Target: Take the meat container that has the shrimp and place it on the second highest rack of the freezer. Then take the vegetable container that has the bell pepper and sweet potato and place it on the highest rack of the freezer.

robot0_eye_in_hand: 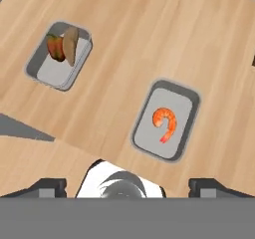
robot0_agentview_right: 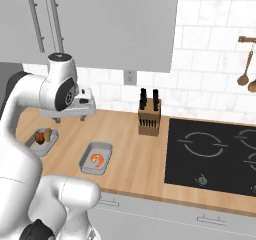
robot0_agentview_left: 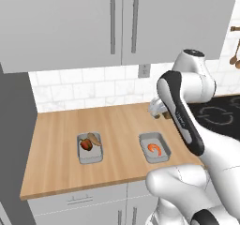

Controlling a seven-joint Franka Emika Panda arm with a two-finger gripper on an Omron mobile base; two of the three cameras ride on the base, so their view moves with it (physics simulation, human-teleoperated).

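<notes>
Hovering above the wooden counter (robot0_agentview_left: 61, 139), the gripper (robot0_eye_in_hand: 127, 184) held nothing, and its two dark fingertips (robot0_eye_in_hand: 47, 185) stood wide apart at the bottom of the hand view. Nearest the counter's front edge lay the meat container (robot0_agentview_left: 154, 147), a shallow grey tray resting flat on the wood, with the curled orange-pink shrimp (robot0_agentview_left: 155, 148) in its middle. In the hand view this tray sat just beyond the gripper, slightly toward its right fingertip. Well apart from it, farther along the counter toward the tall grey cabinet, lay the vegetable container (robot0_agentview_left: 89, 148), a second grey tray. Inside it, the dark red bell pepper (robot0_agentview_left: 86, 144) and the tan sweet potato (robot0_agentview_left: 95, 138) were pressed together at one end. Farther back, near the tiled wall, a wooden knife block (robot0_agentview_right: 149, 119) stood upright beside the black cooktop (robot0_agentview_right: 215, 154). Above the counter hung grey wall cabinets (robot0_agentview_left: 70, 22), and wooden spoons (robot0_agentview_right: 245, 71) hung on the wall over the cooktop.
</notes>
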